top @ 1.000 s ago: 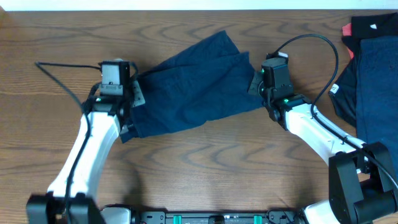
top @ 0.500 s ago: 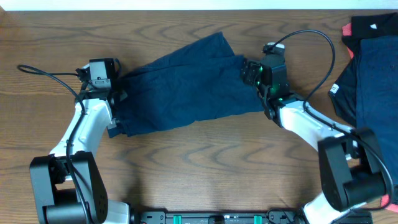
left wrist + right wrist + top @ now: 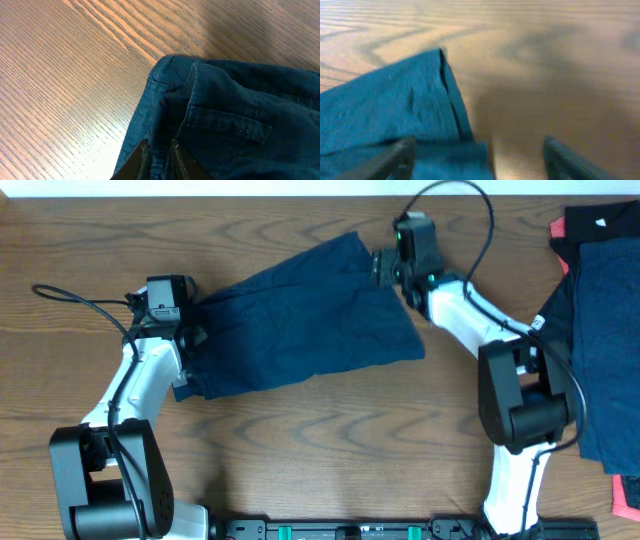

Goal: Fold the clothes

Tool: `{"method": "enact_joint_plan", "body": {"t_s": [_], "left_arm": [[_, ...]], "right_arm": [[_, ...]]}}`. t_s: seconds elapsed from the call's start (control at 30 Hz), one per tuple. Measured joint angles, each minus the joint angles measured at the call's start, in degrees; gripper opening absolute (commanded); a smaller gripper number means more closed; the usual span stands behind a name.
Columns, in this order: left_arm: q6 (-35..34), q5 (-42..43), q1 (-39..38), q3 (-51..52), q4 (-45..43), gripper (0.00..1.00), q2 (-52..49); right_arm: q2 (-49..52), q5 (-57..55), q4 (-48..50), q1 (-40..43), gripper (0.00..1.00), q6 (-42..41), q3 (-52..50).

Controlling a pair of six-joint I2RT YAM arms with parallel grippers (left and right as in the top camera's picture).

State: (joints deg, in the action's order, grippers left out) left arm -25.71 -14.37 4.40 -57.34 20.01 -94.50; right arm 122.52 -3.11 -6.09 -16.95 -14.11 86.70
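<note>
While the wooden bench fills the whole overhead view, the biggest thing lying on it is the dark navy trousers. They are bunched and slanted across the middle, the lower end to the left and the higher end to the right. Well apart from them, at the far right edge, a second navy garment lies spread out. A black piece sits behind it at the back of the bench, and a red piece peeks out at the black one's left side.

The left arm reaches up from the front edge to the left end of the trousers. The right arm stretches back and left to the upper right corner of the same garment.

Seen from its wrist camera, the left gripper has its fingers drawn close together, held above the trousers' seamed, pocketed end with nothing pinched between them. The right gripper stands wide apart. One finger is over the blue cloth and the other over bare wood, and a corner of the trousers lies between and ahead of them. Whether either finger touches the cloth cannot be told.

A small white label shows at the left edge of the navy garment on the right.
</note>
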Motion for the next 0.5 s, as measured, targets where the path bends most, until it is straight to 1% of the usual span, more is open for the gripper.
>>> {"method": "enact_joint_plan", "body": {"t_s": [0.07,0.17,0.2,0.3,0.5], "left_arm": [[0.0,0.07,0.0,0.0,0.2,0.17,0.0],[0.0,0.09,0.0,0.0,0.39,0.17,0.0],[0.0,0.11,0.0,0.0,0.42,0.17,0.0],[0.0,0.2,0.0,0.0,0.44,0.17,0.0],[0.0,0.26,0.0,0.0,0.61,0.17,0.0]], "right_arm": [[1.27,0.09,-2.12,0.0,0.53,0.74,3.17],[2.21,0.37,-3.19,0.02,0.52,1.57,5.2],[2.4,0.5,-3.21,0.02,0.53,1.64,5.33],[3.45,1.86,-3.69,0.11,0.57,1.57,5.44],[5.84,4.02,-6.4,0.44,0.57,-0.72,5.44]]}}
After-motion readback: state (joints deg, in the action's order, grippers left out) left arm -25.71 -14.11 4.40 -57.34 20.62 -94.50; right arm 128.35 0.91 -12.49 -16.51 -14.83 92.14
